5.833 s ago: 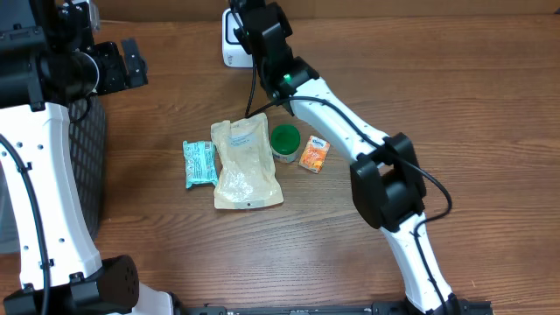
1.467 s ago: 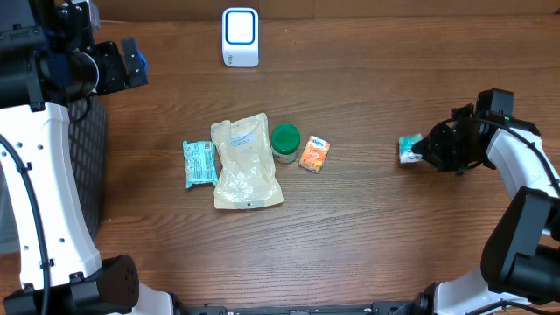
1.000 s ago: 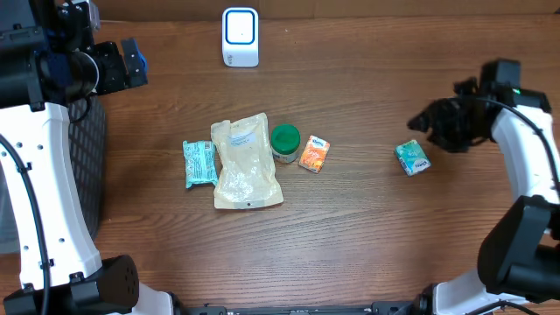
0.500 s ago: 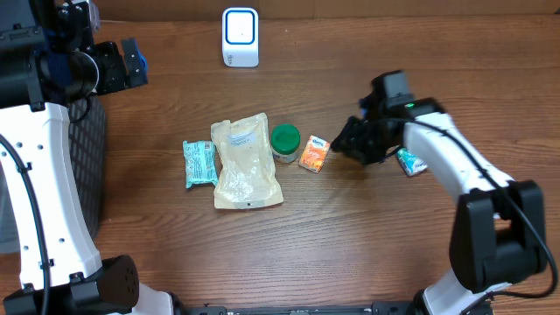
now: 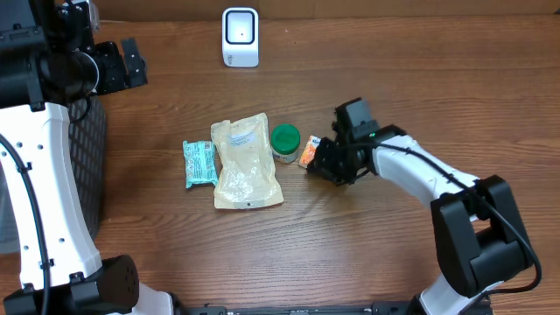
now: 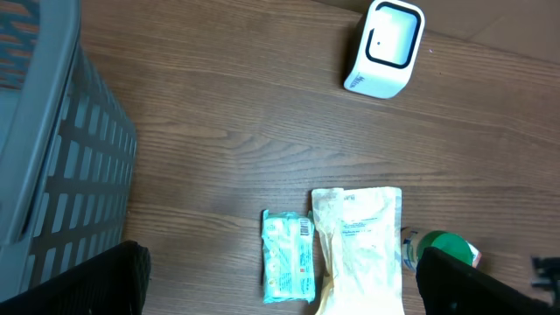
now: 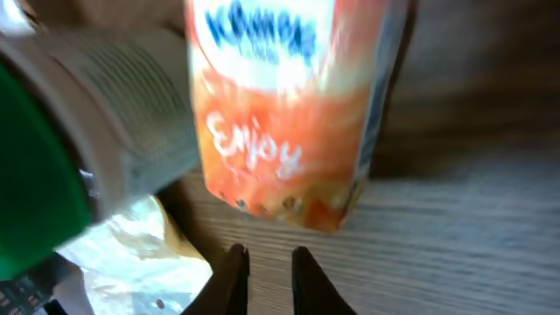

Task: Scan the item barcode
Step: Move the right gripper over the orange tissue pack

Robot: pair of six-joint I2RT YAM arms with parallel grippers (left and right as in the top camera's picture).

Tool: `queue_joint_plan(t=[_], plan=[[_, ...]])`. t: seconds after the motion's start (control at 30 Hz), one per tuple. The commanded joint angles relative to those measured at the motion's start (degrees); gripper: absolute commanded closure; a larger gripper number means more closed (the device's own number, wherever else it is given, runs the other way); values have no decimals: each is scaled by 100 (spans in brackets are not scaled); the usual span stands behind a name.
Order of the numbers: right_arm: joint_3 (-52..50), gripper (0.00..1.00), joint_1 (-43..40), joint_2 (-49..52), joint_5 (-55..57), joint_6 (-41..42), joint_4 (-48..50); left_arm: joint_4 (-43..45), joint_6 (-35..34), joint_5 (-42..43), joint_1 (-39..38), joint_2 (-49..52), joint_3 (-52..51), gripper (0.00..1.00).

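From above, the right gripper (image 5: pixel 324 166) hides part of the small orange paper packet (image 5: pixel 308 156), which lies beside the round jar with a green lid (image 5: pixel 284 140). Only its wrist camera shows the fingers (image 7: pixel 234 280): almost closed, holding nothing, just short of the packet. The left gripper (image 6: pixel 280 271) is wide open.

A scanner (image 5: pixel 240 37) stands at the far edge of the bench (image 5: pixel 394 254), well behind everything else. Across the middle of the bench runs a row: a flat packet (image 5: pixel 199 164) at the left end, a pouch (image 5: pixel 247 164) just beside it on the right, a jar (image 5: pixel 284 142) against the pouch's far right corner, and a small pack (image 5: pixel 306 156) just right of the jar. The right end effector (image 5: pixel 322 164) sits over the right side of the small pack. A basket (image 5: pixel 92 166) stands left of the row, well apart from the flat packet.
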Motion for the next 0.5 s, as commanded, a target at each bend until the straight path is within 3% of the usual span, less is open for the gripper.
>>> queue_joint_plan(t=[0.0, 0.47], plan=[[-142, 87, 131, 98, -4, 245, 120, 9, 129, 24, -39, -4, -15, 0], [-140, 87, -160, 275, 909, 240, 599, 9, 129, 7, -39, -4, -15, 1]])
